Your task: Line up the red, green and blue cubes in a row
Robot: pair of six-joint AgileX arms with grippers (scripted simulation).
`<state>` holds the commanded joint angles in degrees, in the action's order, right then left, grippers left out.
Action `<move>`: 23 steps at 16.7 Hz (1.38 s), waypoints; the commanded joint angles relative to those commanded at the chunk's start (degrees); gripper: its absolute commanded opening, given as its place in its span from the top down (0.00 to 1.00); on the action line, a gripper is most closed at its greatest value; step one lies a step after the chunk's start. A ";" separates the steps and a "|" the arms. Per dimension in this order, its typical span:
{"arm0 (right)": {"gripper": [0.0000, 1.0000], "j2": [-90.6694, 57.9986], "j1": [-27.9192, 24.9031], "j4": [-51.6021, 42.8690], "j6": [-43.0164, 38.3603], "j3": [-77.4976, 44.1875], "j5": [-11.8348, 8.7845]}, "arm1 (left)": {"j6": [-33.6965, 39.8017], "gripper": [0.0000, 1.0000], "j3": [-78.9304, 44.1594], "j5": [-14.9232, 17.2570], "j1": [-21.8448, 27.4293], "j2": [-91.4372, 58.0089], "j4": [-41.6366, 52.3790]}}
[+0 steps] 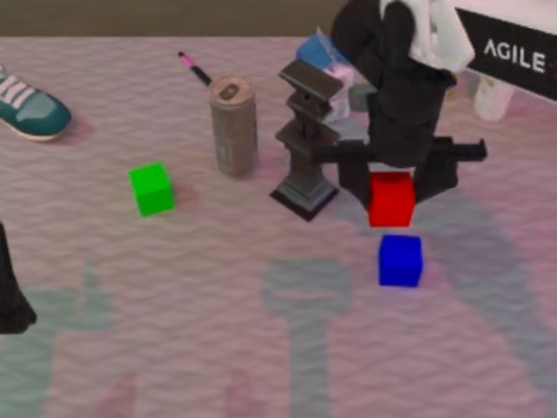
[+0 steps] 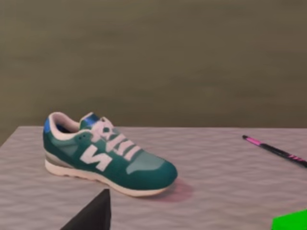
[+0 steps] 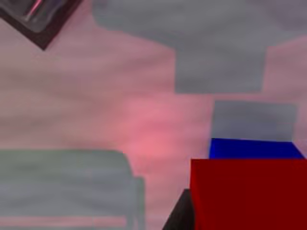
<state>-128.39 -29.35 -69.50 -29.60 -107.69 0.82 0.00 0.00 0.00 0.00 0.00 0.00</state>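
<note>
My right gripper [image 1: 393, 181] hangs right of the table's middle, shut on the red cube [image 1: 391, 202], with a dark finger on either side. In the right wrist view one dark finger [image 3: 180, 213] lies against the red cube [image 3: 249, 191]. The blue cube [image 1: 399, 259] [image 3: 254, 147] rests on the table just in front of the red one, apart from it. Far off at the left, in front of the can, sits the green cube [image 1: 151, 188] [image 2: 290, 221]. My left gripper [image 1: 10, 305] is parked at the table's left edge, open and holding nothing, one finger [image 2: 93, 215] showing.
A drink can [image 1: 233, 126] and a dark stepped stand [image 1: 306, 148] rise just left of the red cube. A teal sneaker [image 1: 30, 109] [image 2: 105, 155] lies at the back left. A pink-and-black pen [image 1: 195, 68] [image 2: 276, 151] and a white object [image 1: 494, 96] lie at the back.
</note>
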 joint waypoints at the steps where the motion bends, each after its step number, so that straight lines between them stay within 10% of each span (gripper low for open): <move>1: 1.00 -1.26 -4.63 -1.25 -4.48 -2.31 0.07 | 0.00 0.00 0.00 0.00 0.00 0.00 0.00; 8: 1.00 -5.97 -26.37 -6.61 -25.87 -13.69 0.80 | 0.00 0.00 0.00 0.00 0.00 0.00 0.00; 23: 1.00 -8.13 -27.50 7.57 -27.02 -1.95 0.91 | 0.00 0.00 0.00 0.00 0.00 0.00 0.00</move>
<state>-136.52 -56.85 -61.93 -56.62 -109.63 1.73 0.00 0.00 0.00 0.00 0.00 0.00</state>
